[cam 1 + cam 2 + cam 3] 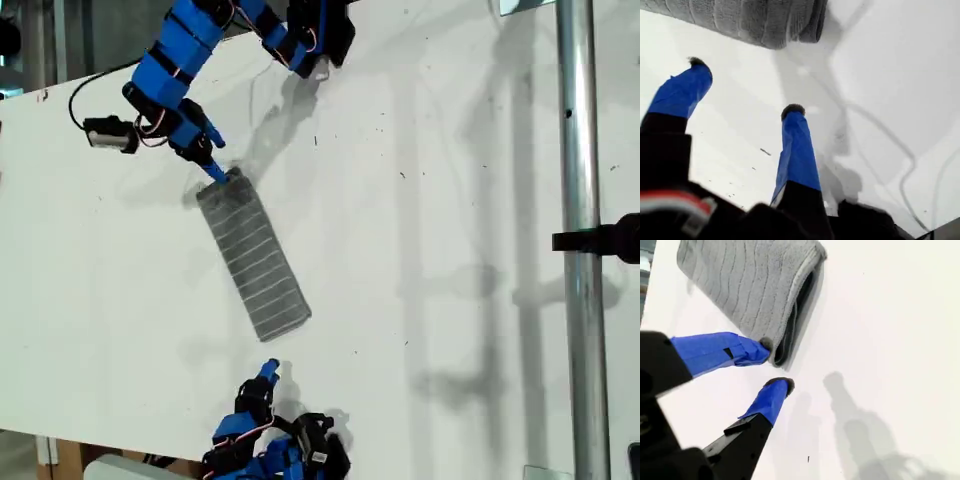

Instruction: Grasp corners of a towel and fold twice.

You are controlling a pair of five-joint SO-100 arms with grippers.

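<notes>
The grey striped towel point(252, 255) lies folded into a narrow strip, slanting across the white table point(450, 200). My second gripper point(215, 172) is at the strip's upper end in the exterior view. In the second wrist view it point(775, 365) is open, both fingertips in the air near the folded corner of the towel point(750, 285). My first gripper point(268, 372) sits just beyond the strip's lower end. It point(743, 87) is open and empty, apart from the towel point(755, 20) ahead of it. The towel's other corners are tucked into the fold.
A metal pole point(580, 250) with a black clamp point(610, 240) runs down the exterior view's right side. A black cable point(85, 90) and a small grey camera point(110, 133) hang by the upper arm. The table's front edge is near the lower arm's base.
</notes>
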